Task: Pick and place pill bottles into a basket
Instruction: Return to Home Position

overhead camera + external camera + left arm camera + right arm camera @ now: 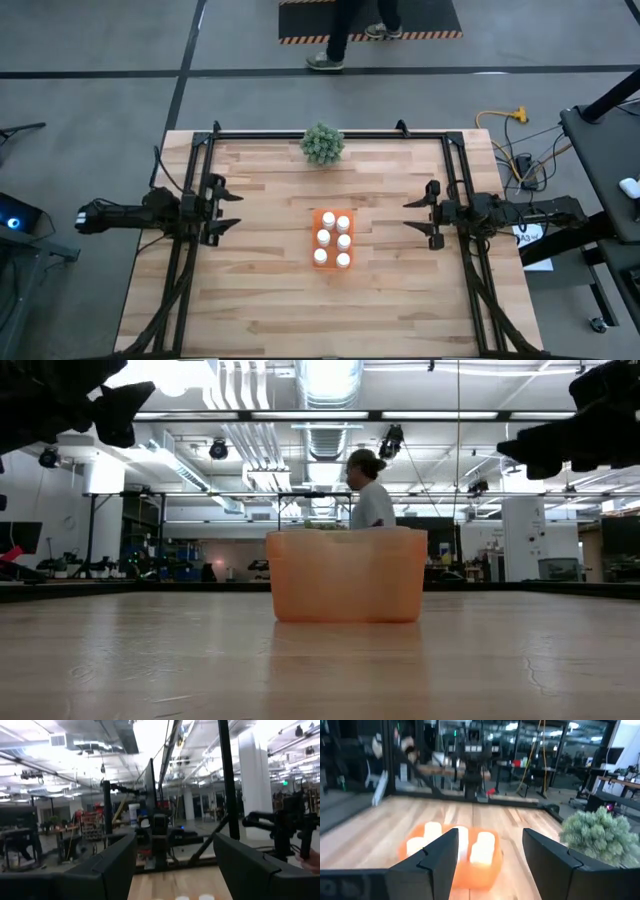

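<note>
The orange basket (pixel 332 240) stands near the middle of the table with several white pill bottles (pixel 343 241) upright inside it in two rows. It also shows in the low view (pixel 346 575) and the right wrist view (pixel 485 867). My left gripper (pixel 232 209) is open and empty above the table's left side. My right gripper (pixel 412 217) is open and empty above the table's right side, pointing toward the basket.
A green bushy plant (pixel 322 143) stands at the table's far edge, also in the right wrist view (pixel 600 837). A black frame (pixel 330 133) runs along the table's sides and far edge. A person (pixel 345 35) walks on the floor beyond the table.
</note>
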Tool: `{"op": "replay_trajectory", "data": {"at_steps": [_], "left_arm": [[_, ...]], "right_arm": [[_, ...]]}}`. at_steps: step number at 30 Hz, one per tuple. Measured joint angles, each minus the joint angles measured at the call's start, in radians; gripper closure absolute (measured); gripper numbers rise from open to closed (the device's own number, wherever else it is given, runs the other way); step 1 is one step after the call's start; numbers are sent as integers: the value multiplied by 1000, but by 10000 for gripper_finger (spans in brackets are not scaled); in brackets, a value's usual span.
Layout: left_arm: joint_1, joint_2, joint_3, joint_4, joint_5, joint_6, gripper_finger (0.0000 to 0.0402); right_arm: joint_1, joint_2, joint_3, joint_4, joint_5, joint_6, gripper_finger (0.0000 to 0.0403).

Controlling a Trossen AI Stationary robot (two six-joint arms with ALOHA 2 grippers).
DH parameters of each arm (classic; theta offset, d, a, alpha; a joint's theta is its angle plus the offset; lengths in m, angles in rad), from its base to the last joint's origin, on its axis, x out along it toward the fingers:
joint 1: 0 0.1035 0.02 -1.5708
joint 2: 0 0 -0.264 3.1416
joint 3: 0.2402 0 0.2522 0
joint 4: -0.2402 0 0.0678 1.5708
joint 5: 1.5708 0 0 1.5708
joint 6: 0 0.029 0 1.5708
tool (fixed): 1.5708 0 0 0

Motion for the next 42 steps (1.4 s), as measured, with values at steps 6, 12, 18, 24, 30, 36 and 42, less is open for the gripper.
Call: {"op": "replay_trajectory", "data": {"at_steps": [6,12,18,24,30,36,42], "left_arm": [[0,2,-1,-94,0,27,157],[0,-2,-1,-229,0,31,157],[0,-4,-2,-316,1,28,157],[0,11,-2,-349,-2,29,157],[0,35,-2,-349,-2,28,157],[0,54,-3,-350,-2,28,157],[0,72,-3,-350,-3,28,157]], "right_arm": [[0,0,0,-46,0,-36,193],[0,0,0,-63,0,-43,193],[0,0,0,-63,1,-36,193],[0,0,0,-63,1,-37,193],[0,0,0,-62,1,-36,193],[0,0,0,-62,1,-34,193],[0,0,0,-62,1,-35,193]]}}
